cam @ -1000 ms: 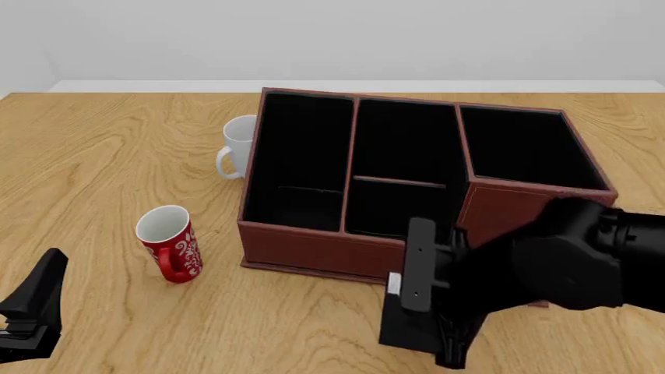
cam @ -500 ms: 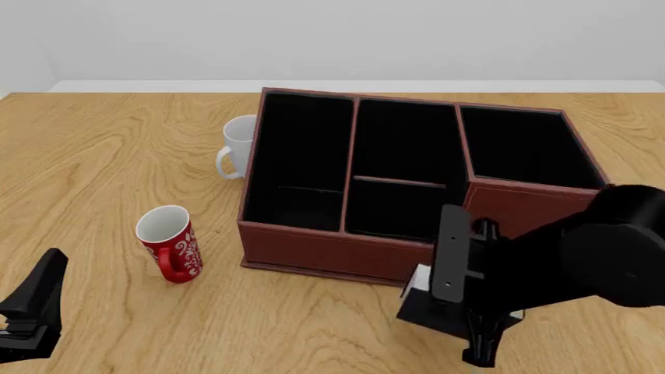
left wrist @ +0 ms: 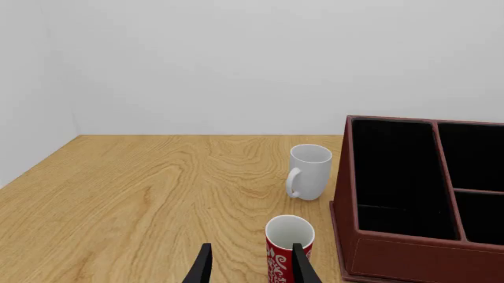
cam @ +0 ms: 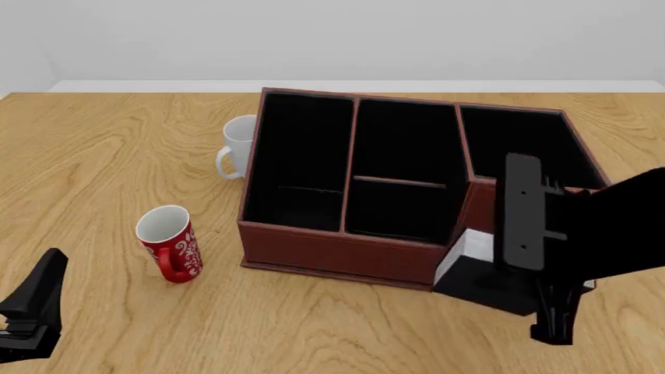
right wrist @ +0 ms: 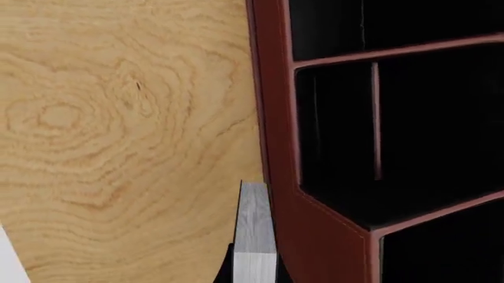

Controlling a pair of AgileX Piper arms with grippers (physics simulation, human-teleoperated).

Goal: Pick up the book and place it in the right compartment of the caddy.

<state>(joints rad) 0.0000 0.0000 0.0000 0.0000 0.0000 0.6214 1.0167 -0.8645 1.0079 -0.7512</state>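
Observation:
The reddish-brown caddy (cam: pixel 332 253) stands mid-table, with its tall-walled right compartment (cam: pixel 530 148) at the right end. My right gripper (cam: pixel 509 269) is shut on the black book (cam: pixel 480 279). It holds the book off the table, tilted, just in front of the right compartment's front wall. The white page edge (cam: pixel 473 245) faces the caddy. In the right wrist view the page edge (right wrist: pixel 254 230) shows next to the caddy's outer wall (right wrist: pixel 272 118). My left gripper (left wrist: pixel 250 268) is open and empty, low at the near left (cam: pixel 26 312).
A red patterned mug (cam: pixel 168 241) stands left of the caddy, also in the left wrist view (left wrist: pixel 288 250). A white mug (cam: pixel 237 146) stands by the caddy's far left corner, also in the left wrist view (left wrist: pixel 308 171). The caddy's left end shows there too (left wrist: pixel 393 259).
My right gripper has lifted the book off the table and carried it right and up, toward the caddy's right end. The left arm has not moved.

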